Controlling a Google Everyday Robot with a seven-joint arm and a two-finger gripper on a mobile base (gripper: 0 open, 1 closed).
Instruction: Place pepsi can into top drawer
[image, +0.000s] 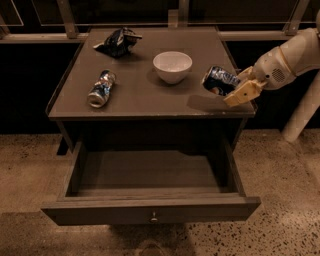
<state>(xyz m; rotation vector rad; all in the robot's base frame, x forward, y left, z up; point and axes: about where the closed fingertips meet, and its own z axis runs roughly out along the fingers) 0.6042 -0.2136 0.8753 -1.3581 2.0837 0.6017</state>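
gripper (239, 86) is at the right edge of the table (140, 102), 2 fingers clamped on the pepsi can (219, 81). The can is tilted on its side in the grasp and clear of the tabletop, with its shadow underneath. The top drawer (125, 212) is pulled open below, with nothing in it that I can see.

Risks as I read them:
- The grip looks to be near 1 end, with the can cantilevered toward the white bowl (172, 66). A quick swing could rotate it in the jaws or let it slip, dropping it on the floor or table.
- The path down has to clear the table's front-right corner. Cut it too tight and the can or wrist clips the edge.
- Released too high, the can bounces. It would land on its side, so expect it to roll to a drawer wall.
- If the arm brushes the drawer front, it could push the drawer partly shut.
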